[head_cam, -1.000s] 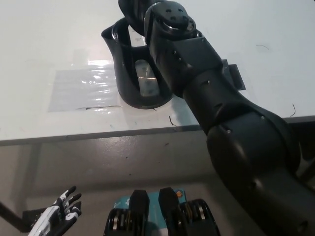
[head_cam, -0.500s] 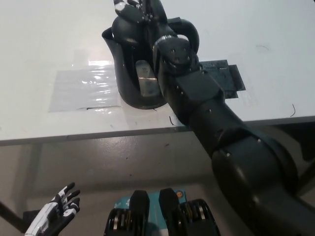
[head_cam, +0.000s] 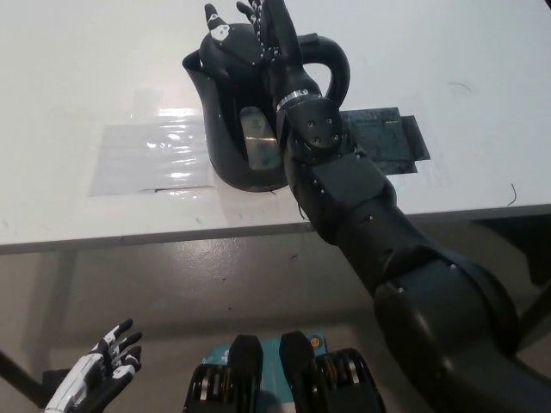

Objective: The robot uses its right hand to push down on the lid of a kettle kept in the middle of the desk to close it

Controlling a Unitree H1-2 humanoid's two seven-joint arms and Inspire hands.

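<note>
A black kettle stands in the middle of the white desk, spout to the left and handle to the right. Its lid lies down on the body. My black right hand is spread flat over the lid, fingers apart, resting on or just above it. The black right arm runs from the bottom right up across the kettle's right side. My white left hand hangs open below the desk edge at the lower left.
A clear plastic sheet lies taped on the desk left of the kettle. A dark flat pad lies to its right. The desk's front edge crosses the view.
My right arm has drawn back toward the kettle's right side, the hand now shows over the lid, and the lid has gone down from open to lying on the kettle.
</note>
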